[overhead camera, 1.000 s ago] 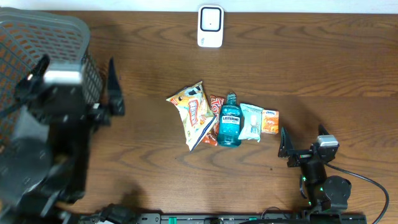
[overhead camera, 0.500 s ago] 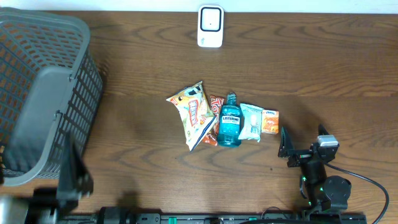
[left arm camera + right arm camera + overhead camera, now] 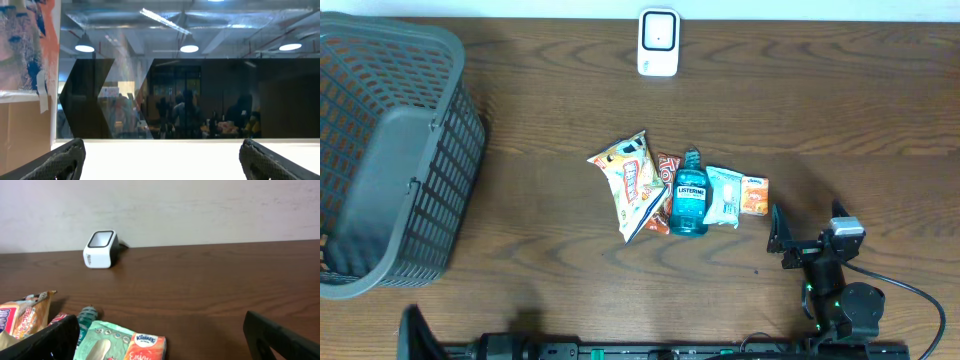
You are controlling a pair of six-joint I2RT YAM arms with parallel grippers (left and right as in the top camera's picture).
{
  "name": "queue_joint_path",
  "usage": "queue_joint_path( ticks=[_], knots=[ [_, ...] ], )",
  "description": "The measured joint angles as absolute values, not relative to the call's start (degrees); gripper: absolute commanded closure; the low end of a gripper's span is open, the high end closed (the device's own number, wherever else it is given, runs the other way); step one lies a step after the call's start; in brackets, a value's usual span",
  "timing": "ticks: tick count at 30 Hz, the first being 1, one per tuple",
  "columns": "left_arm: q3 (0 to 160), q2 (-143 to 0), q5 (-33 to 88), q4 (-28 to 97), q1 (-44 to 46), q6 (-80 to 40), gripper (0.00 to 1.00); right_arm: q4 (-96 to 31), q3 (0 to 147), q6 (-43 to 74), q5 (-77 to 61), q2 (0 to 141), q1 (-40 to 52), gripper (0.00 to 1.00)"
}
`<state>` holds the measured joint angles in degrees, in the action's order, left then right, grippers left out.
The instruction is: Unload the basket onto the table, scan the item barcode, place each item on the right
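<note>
A white barcode scanner stands at the table's far edge, also visible in the right wrist view. The items lie in a pile mid-table: a snack bag, a red packet, a blue Listerine bottle and a Kleenex pack. My right gripper rests open just right of the pile, its jaws wide and empty, with the Kleenex pack just ahead. My left gripper is open and empty, pointing away at the room; only a dark part of that arm shows at the bottom left.
A grey mesh basket fills the left side of the table. Bare wood lies between the pile and the scanner and to the right of the pile. The arms' base rail runs along the front edge.
The left arm, which hung over the basket a second ago, has swung down to the bottom-left edge, uncovering the basket. The right arm and the items have not moved.
</note>
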<state>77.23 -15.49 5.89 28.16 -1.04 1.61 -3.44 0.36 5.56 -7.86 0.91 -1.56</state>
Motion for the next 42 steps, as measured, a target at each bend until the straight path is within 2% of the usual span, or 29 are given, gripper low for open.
queue_joint_path(
  ticks=[12, 29, 42],
  knots=[
    [62.5, -8.19, 5.89, 28.56, -1.04, 1.48, 0.02, -3.44, 0.36, 5.56, -7.84, 0.91, -1.56, 0.01],
    [39.35, -8.08, 5.91, 31.38, -1.04, 1.5, 0.02, -0.6, 0.36, 5.69, -10.5, 0.91, -1.56, 0.01],
    [38.48, -7.22, 5.89, 32.86, -1.04, 2.46, 0.02, 3.7, 0.36, 6.96, -40.93, 0.91, -1.56, 0.01]
  ],
)
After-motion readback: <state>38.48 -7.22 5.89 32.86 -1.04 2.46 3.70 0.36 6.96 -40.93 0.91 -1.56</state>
